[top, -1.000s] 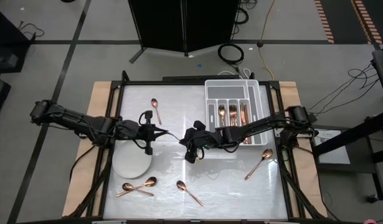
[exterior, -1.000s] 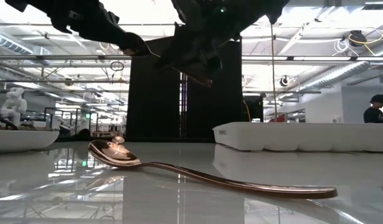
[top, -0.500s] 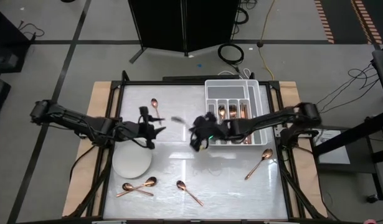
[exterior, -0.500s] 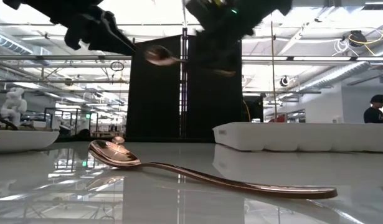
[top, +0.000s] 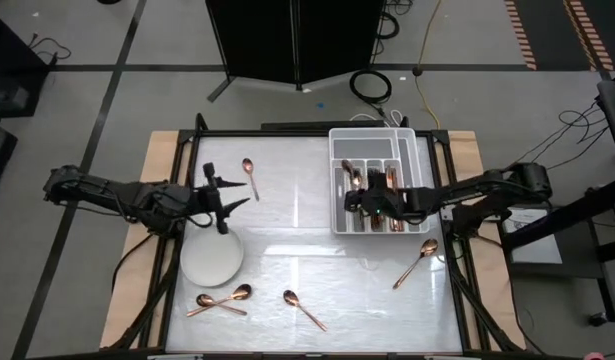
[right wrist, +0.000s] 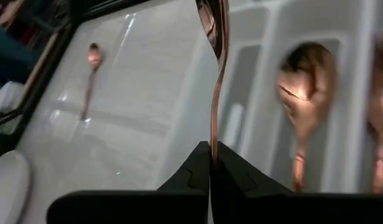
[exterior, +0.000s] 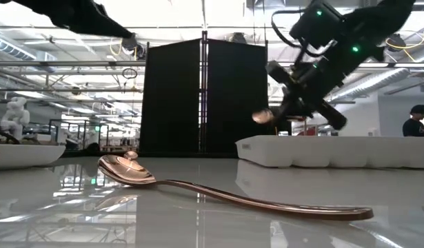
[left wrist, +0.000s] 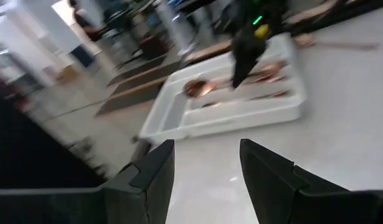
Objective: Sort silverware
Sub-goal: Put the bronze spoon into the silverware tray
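The right gripper (right wrist: 211, 152), jaws clamped on a copper spoon (right wrist: 215, 74), hovers over the white tray (top: 339, 222). It should lower gently before releasing. The left gripper (left wrist: 207, 165), jaws open and empty, waits.

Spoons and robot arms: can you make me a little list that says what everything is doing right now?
right gripper: shut on a copper spoon, above the white tray
left gripper: open, empty, over the table near the white plate
tray contents: copper silverware already lying in the compartments
loose spoons on table: one near the far left side, two crossed by the plate, one at the near middle, one at right
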